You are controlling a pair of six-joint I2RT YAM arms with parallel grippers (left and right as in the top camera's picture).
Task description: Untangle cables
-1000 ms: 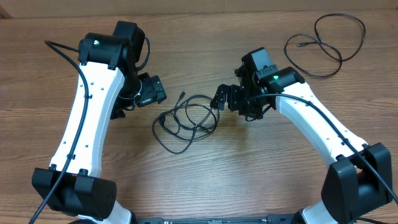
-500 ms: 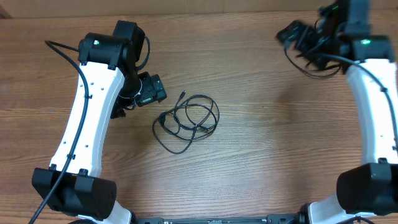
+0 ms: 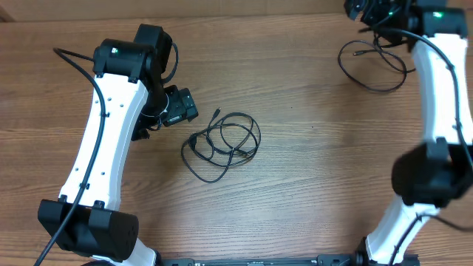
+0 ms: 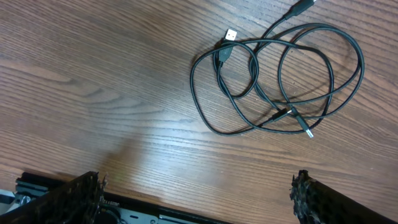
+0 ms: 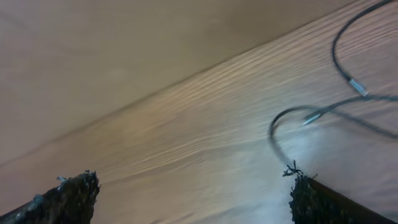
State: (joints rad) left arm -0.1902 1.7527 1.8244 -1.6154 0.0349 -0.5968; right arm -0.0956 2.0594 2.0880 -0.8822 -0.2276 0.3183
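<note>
A tangled bundle of thin black cables (image 3: 222, 140) lies at the middle of the wooden table, and the left wrist view shows it (image 4: 283, 113) ahead with a silvery plug end. My left gripper (image 3: 185, 108) hovers just left of the bundle, apart from it; its jaws (image 4: 196, 199) stand open and empty. A separate cable (image 3: 378, 90) lies in loose loops at the far right. My right gripper (image 3: 360, 9) is above that cable's far edge at the table's back, open (image 5: 189, 196) and empty, with part of that cable (image 5: 314, 116) showing to its right.
Thicker black wires run along both white arms. The right arm (image 3: 436, 89) stretches up along the right side of the table. The table's back edge lies just past the right gripper.
The right arm has swung from beside the middle bundle to the far right back corner, over the separate cable. The left arm and the bundle have not moved.
</note>
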